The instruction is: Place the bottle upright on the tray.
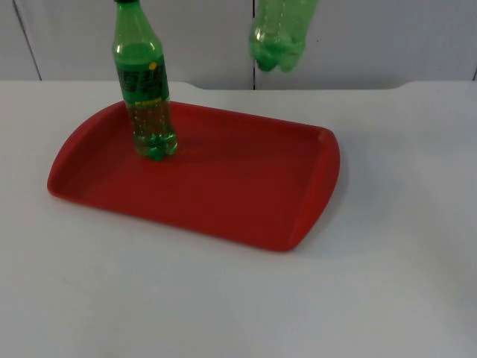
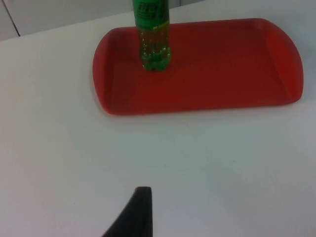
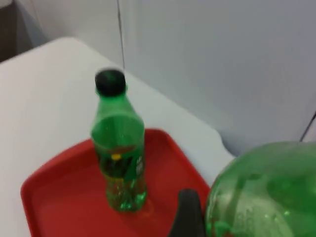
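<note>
one bottle (image 1: 145,89) upright on red tray (image 1: 246,216), second bottle (image 1: 279,33) held aloft; grip state unclear

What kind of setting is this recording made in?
Probably a lab or test bench, not a home: a bare white table ending at a plain grey partition wall, with just a red tray and two green bottles, one standing, one held aloft.

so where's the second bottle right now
In the top view the second bottle hangs in the air above the red tray's far right edge; the other bottle stands upright on the tray.
</note>
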